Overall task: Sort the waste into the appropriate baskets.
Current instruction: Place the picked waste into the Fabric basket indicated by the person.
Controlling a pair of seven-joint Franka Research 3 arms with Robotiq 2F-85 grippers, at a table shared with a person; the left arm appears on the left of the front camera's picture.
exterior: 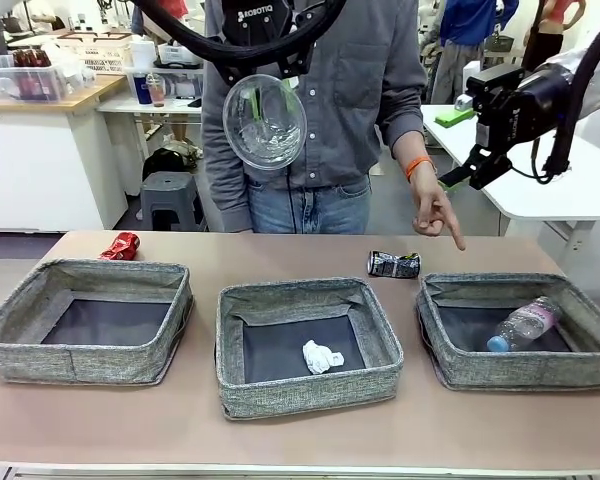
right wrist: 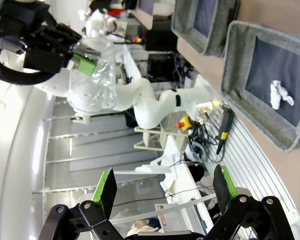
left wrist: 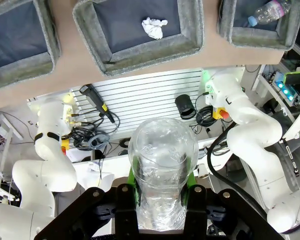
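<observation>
Nearby, crushed dark-silver can (exterior: pixel 394 264) below person's hand (exterior: pixel 435 208).

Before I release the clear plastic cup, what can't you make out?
Left wrist view: green pads of the left gripper, mostly covered by the clear plastic cup.
Front view: print on the crushed dark-silver can, too small to read.
Left wrist view: clear plastic bottle with blue cap and its grey woven basket, cut off by the top edge.

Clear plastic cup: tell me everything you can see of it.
The clear plastic cup is thin, see-through and crumpled, with creased walls. The left gripper is shut on it, green pads pressing opposite sides. It hangs high above the table, tipped so a round end faces the front camera. Nothing else touches it.
</observation>
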